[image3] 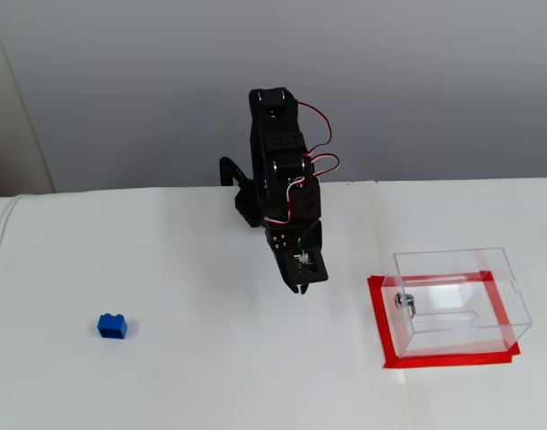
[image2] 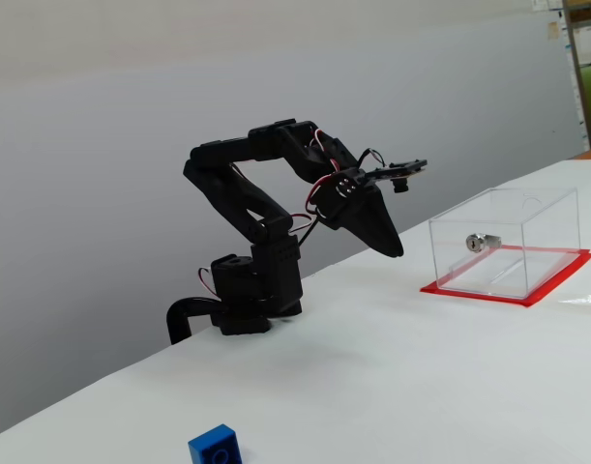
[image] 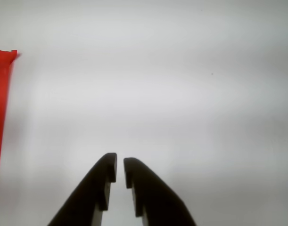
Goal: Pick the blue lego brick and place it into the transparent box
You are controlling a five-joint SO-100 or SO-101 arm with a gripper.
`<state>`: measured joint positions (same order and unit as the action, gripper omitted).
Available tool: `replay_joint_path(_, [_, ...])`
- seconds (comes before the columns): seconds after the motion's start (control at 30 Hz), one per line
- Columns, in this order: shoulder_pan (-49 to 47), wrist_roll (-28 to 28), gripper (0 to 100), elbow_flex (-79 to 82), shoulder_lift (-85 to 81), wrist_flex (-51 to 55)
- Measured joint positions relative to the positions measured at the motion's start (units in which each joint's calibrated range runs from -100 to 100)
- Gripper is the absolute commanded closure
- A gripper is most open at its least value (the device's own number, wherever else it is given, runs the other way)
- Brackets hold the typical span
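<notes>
A: Hovering above bare table, the gripper (image: pixel 120 165) has its 2 jaws nearly together in the wrist view, a thin sliver of white showing between them and nothing held.

B: So which step is this?

A: The very start, by my reading: the pick is not yet begun. The blue lego brick (image3: pixel 112 326) sits at the left of a fixed view, well apart from the arm (image3: pixel 282 179), which stands at the centre pointing down.

B: And the transparent box (image3: pixel 457 300)?

A: At the right of that frame, on its red base (image3: pixel 380 331), with the small silver lock (image3: pixel 405 303) on its near-left wall. It looks empty. In the wrist view only a strip of the red base (image: pixel 1 117) shows at the left edge.

B: What does the next move call for?

A: Probably swinging toward the brick, away from the box, spreading the jaws wider, then lowering over the brick. In a fixed view the brick (image2: pixel 216 447) lies at the bottom edge, low and left of the gripper (image2: pixel 396 249).

B: The surroundings?

A: A plain white tabletop (image3: pixel 210 376), matte and uncluttered, against a pale grey wall (image3: pixel 416 81). A shelf shows at the upper right of a fixed view.
</notes>
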<state>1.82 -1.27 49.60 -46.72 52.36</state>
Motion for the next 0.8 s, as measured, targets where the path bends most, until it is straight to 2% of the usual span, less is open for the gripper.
replay_joint_path(0.23, [0.64,0.05,98,-2.03,3.47,0.00])
replay_joint_path(0.37, [5.02,0.05,98,-2.03,3.47,0.00])
replay_joint_path(0.57, [14.10,0.05,98,-2.03,3.47,0.00])
replay_joint_path(0.8, [30.98,0.05,98,-2.03,3.47,0.00])
